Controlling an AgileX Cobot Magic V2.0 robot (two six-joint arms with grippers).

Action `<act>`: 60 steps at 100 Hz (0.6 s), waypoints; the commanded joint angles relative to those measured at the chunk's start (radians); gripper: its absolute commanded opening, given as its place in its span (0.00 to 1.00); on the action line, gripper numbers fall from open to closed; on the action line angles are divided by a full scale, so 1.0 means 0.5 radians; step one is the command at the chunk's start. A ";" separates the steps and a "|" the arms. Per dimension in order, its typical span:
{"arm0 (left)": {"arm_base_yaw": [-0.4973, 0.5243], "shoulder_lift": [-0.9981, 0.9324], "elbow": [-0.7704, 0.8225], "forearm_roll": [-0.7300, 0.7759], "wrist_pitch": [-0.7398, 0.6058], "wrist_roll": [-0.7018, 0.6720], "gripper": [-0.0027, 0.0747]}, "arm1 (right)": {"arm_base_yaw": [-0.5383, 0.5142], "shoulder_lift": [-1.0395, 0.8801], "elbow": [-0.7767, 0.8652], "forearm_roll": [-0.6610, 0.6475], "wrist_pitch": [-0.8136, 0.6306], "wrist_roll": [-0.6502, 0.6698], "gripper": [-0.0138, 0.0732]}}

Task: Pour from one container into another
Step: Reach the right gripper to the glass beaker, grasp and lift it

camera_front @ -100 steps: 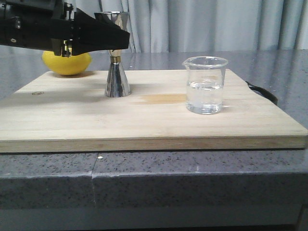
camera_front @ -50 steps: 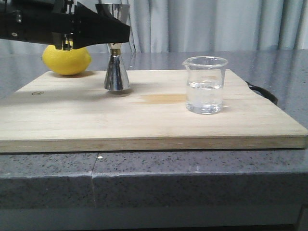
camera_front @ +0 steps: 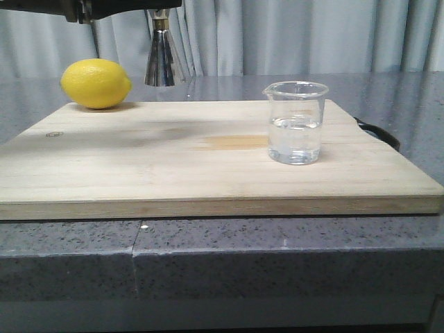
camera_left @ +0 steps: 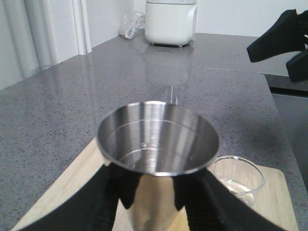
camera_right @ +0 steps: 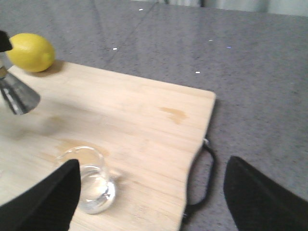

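The steel hourglass jigger (camera_front: 164, 59) hangs in the air above the board's far left, lifted clear of the wood. My left gripper (camera_front: 156, 7) is shut on its upper part, at the top edge of the front view. In the left wrist view the jigger's open cup (camera_left: 158, 139) sits between my black fingers (camera_left: 103, 202). A clear glass beaker (camera_front: 296, 125) with some clear liquid stands on the right half of the board. My right gripper (camera_right: 151, 199) hovers open above the board's right edge, with the beaker (camera_right: 89, 180) beside one finger and nothing held.
A yellow lemon (camera_front: 96, 83) lies at the far left corner of the wooden cutting board (camera_front: 208, 173). The board has a black handle (camera_right: 202, 183) on its right side. A grey stone counter (camera_front: 277, 257) surrounds it, and a white appliance (camera_left: 171, 21) stands far off.
My left gripper has risen with the jigger, which has left the board and now hangs above it. The beaker and lemon have not moved.
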State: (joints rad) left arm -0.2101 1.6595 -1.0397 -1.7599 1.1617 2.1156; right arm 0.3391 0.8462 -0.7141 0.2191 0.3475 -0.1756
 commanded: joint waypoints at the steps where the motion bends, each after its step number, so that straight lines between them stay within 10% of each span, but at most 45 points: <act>1: -0.021 -0.094 -0.057 -0.163 0.236 -0.022 0.35 | 0.132 0.084 -0.070 0.019 -0.263 -0.027 0.79; 60: -0.021 -0.090 -0.057 -0.163 0.217 -0.022 0.35 | 0.561 0.267 0.558 -0.005 -1.532 -0.040 0.79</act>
State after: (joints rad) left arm -0.2101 1.6595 -1.0397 -1.7599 1.1617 2.1113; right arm 0.5991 0.9877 -0.4666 0.2211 -0.2110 -0.1847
